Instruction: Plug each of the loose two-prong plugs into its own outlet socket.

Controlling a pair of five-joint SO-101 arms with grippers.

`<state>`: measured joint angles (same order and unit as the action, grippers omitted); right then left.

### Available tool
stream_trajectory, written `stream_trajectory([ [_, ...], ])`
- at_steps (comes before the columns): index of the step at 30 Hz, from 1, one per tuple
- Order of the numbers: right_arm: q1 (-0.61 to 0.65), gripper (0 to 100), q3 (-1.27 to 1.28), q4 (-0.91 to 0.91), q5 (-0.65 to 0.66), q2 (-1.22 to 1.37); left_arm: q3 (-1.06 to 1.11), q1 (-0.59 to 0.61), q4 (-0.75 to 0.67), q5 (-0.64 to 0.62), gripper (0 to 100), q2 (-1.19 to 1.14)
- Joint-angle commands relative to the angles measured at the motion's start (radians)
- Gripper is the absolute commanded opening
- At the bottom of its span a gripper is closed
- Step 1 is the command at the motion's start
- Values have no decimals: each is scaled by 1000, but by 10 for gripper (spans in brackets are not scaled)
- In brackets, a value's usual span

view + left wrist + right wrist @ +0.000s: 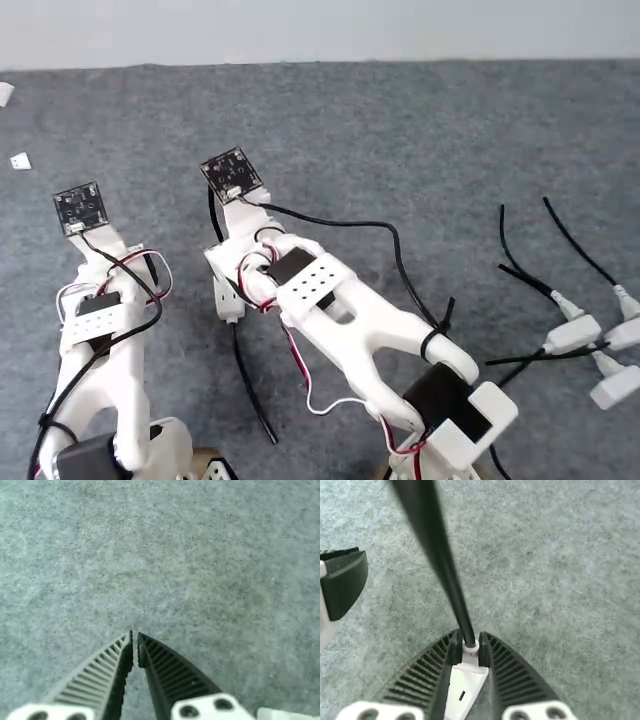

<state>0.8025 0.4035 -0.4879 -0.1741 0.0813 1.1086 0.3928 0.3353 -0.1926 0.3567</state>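
Note:
My right gripper [468,640] is shut on a white two-prong plug [465,677], whose black cord [437,555] runs away over the grey carpet. From above, an outlet socket shows beside the middle arm, with its cord [252,390] trailing toward the front edge. My left gripper [134,636] is shut with nothing between its fingers, just above bare carpet; one of its black fingers [342,582] shows close beside the held plug. Far to the right lie several white plug and socket pieces [573,333] with black cords [520,260].
Grey carpet [400,140] covers the table up to a pale wall at the back. Two small white scraps [20,160] lie at the far left edge. Red, white and black wires loop over both arms.

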Motion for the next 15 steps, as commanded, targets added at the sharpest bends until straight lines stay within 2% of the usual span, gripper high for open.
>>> stream_trajectory([
  [1,2,8,2,10,-9,-8,-18,8,-23,-6,13,17],
  [15,2,8,21,35,-9,24,-16,8,-18,-8,13,17],
])
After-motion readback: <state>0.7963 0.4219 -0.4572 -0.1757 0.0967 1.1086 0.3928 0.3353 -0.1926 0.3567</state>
